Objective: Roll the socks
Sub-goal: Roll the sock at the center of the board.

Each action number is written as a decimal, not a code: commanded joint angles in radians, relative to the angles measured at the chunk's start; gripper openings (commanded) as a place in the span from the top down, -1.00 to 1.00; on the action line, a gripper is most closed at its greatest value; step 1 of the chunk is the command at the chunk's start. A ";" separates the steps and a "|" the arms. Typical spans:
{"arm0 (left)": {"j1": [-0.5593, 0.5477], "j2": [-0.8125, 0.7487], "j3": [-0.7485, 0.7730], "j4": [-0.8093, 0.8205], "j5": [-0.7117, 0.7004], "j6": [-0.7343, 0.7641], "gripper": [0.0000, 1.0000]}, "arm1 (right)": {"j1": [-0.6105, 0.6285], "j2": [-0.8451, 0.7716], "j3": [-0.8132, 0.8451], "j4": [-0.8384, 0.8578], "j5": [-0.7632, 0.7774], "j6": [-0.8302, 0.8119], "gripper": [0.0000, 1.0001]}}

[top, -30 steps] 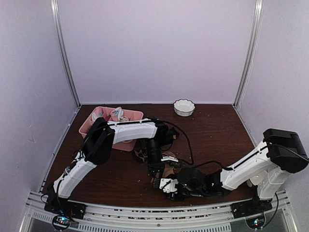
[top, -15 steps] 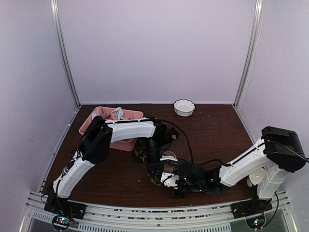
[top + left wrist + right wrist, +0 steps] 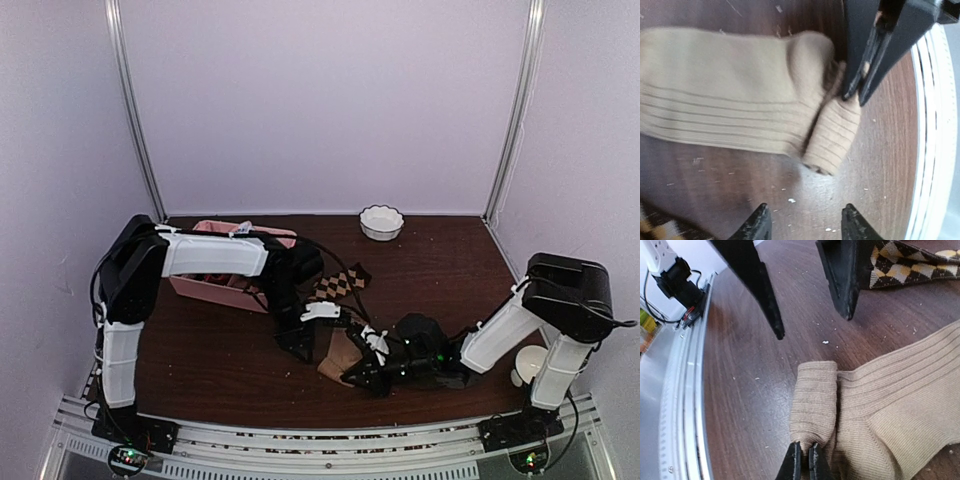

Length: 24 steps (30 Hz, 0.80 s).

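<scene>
The tan sock [image 3: 338, 352] lies flat on the brown table near the front edge. Its near end is folded into a small roll [image 3: 815, 395]. My right gripper [image 3: 803, 461] is shut on that roll, and it shows low at the sock's front in the top view [image 3: 354, 378]. My left gripper [image 3: 805, 222] is open and empty, hovering just off the roll [image 3: 832, 135], left of the sock in the top view [image 3: 302, 344]. The dark brown argyle sock [image 3: 340, 283] lies behind the tan sock, partly under the left arm.
A pink divided tray [image 3: 205, 287] stands at the back left, mostly behind the left arm. A white bowl [image 3: 381, 221] sits at the back. A small white object [image 3: 524, 366] stands by the right arm's base. The metal front rail [image 3: 685, 390] runs close to the sock.
My left arm has swung back to the left, uncovering the argyle sock, and its gripper has drawn off the tan sock. My right gripper has edged further in with the sock's end.
</scene>
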 commanded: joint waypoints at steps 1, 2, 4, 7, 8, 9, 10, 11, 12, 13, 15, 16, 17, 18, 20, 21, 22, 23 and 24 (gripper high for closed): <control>-0.013 -0.083 -0.041 0.177 0.021 0.060 0.04 | -0.047 0.084 -0.039 -0.101 -0.152 0.177 1.00; -0.021 -0.083 -0.038 0.169 0.036 0.078 0.05 | -0.057 0.097 -0.036 -0.106 -0.160 0.197 1.00; -0.041 -0.077 -0.028 0.140 0.057 0.125 0.07 | -0.076 0.125 -0.020 -0.132 -0.177 0.223 1.00; -0.083 -0.064 -0.023 0.113 0.062 0.182 0.09 | -0.099 0.156 0.012 -0.210 -0.182 0.244 1.00; -0.096 -0.056 -0.022 0.106 0.058 0.199 0.10 | -0.106 0.165 0.015 -0.218 -0.180 0.257 1.00; -0.109 -0.051 -0.022 0.100 0.049 0.211 0.11 | -0.112 0.168 0.010 -0.217 -0.179 0.266 1.00; -0.119 -0.043 -0.026 0.095 0.038 0.231 0.12 | -0.117 0.171 0.005 -0.213 -0.176 0.274 1.00; -0.129 -0.037 -0.029 0.097 0.023 0.241 0.13 | -0.120 0.174 0.001 -0.209 -0.174 0.280 1.00; -0.136 -0.033 -0.035 0.109 0.009 0.243 0.13 | -0.120 0.177 -0.002 -0.208 -0.171 0.285 1.00; -0.138 -0.030 -0.040 0.117 0.000 0.247 0.14 | -0.120 0.181 -0.005 -0.205 -0.169 0.289 1.00; -0.139 -0.025 -0.047 0.144 -0.019 0.245 0.15 | -0.122 0.188 -0.012 -0.198 -0.173 0.296 1.00; -0.139 -0.024 -0.051 0.156 -0.036 0.245 0.14 | -0.121 0.192 -0.018 -0.190 -0.174 0.298 1.00; -0.139 -0.023 -0.055 0.171 -0.049 0.244 0.15 | -0.122 0.195 -0.021 -0.183 -0.175 0.300 1.00; -0.139 -0.021 -0.059 0.184 -0.061 0.245 0.14 | -0.122 0.199 -0.024 -0.177 -0.177 0.301 1.00; -0.139 -0.018 -0.061 0.194 -0.071 0.256 0.14 | -0.124 0.203 -0.026 -0.176 -0.179 0.301 1.00; -0.140 -0.012 -0.061 0.194 -0.078 0.261 0.14 | -0.124 0.205 -0.028 -0.176 -0.181 0.300 1.00; -0.140 -0.006 -0.062 0.194 -0.085 0.265 0.15 | -0.127 0.206 -0.029 -0.173 -0.183 0.300 1.00; -0.140 -0.003 -0.065 0.196 -0.092 0.267 0.16 | -0.126 0.207 -0.029 -0.173 -0.187 0.300 1.00; -0.140 0.000 -0.073 0.203 -0.103 0.268 0.16 | -0.128 0.204 -0.030 -0.173 -0.189 0.299 1.00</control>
